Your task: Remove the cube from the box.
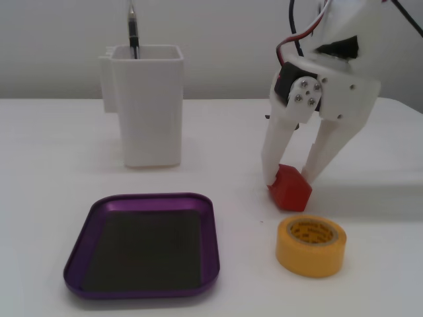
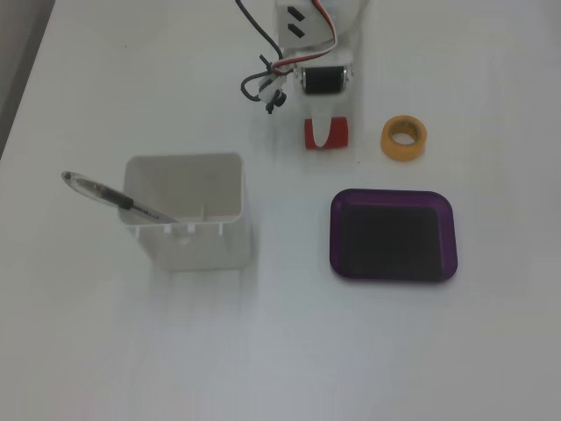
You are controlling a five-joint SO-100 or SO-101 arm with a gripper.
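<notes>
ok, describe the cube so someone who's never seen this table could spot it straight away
Start at the white robot arm's gripper in a fixed view: the cube sits on the white table between its fingertips, outside the purple box. The yellow tape roll lies just in front of it. It is the only red thing there, a small solid matte block, smaller than the roll.

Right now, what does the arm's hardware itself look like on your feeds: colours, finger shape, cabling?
The gripper is white plastic with two long, tapering fingers. A black servo block sits at its base, beside a round plate with silver screws. Red, white and black wires loop out of the white arm body. No markings are readable.
</notes>
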